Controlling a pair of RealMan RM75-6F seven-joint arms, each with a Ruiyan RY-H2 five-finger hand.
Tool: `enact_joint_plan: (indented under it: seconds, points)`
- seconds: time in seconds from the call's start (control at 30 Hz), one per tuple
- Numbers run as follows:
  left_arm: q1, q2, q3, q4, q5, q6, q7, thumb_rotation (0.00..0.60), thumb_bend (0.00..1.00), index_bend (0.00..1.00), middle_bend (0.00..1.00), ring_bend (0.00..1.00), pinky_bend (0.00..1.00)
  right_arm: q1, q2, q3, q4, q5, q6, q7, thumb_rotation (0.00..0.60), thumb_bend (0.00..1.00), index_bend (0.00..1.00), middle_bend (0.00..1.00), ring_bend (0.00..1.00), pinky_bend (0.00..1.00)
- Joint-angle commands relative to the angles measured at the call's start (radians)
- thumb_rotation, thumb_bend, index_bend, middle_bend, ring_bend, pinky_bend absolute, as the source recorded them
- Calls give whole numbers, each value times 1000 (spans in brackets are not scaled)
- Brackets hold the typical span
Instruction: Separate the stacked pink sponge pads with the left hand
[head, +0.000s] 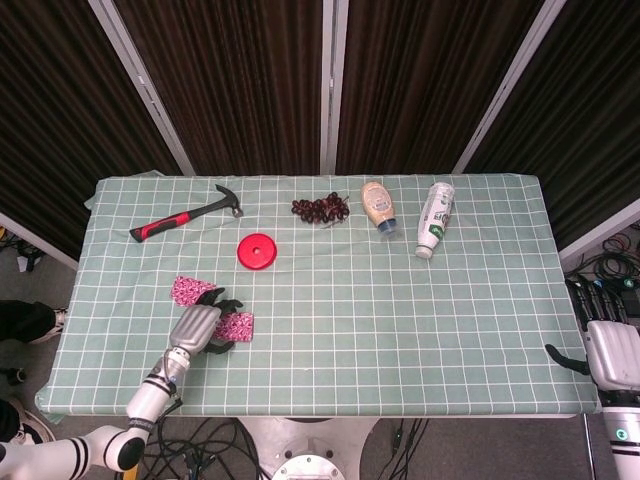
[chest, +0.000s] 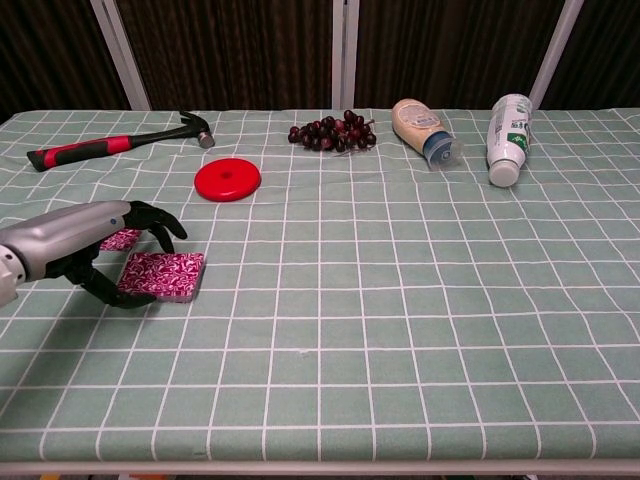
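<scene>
Near the tabletop's (chest: 400, 300) left edge, the left hand (chest: 75, 245) is down with thumb and fingers (chest: 160, 222) on either side of the nearer of two separated pads — one (chest: 163, 274) beside another (head: 186, 290).

- Green tablecloth (head: 400, 310) with a white grid, covering the whole table.
- Hammer (head: 186, 215) with a red-and-black handle, lying flat near the far left edge, head pointing toward the middle.
- Red round disc (head: 257, 250), flat on the cloth, just in front of the hammer's head.
- Bunch of dark red grapes (head: 321, 208) near the far edge, centre.
- Beige squeeze bottle (head: 377, 207) lying on its side, right of the grapes.
- White bottle with a green label (head: 435, 218) lying on its side, right of the beige one.
- Dark curtains (head: 250, 80) behind the table.
</scene>
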Motion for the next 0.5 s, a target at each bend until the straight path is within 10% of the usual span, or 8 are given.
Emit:
enact_joint_plan:
  seconds: [0.03, 0.5]
  points:
    - [0, -1, 0, 0, -1, -1, 3, 600, 245, 241, 293, 27, 79, 0, -1, 0, 2, 2, -2, 2, 600, 72, 0, 0, 0, 0]
    - [4, -8, -2, 6, 5, 6, -6, 600, 249, 258, 311, 40, 77, -1, -5, -1, 10, 8, -8, 9, 600, 74, 0, 0, 0, 0]
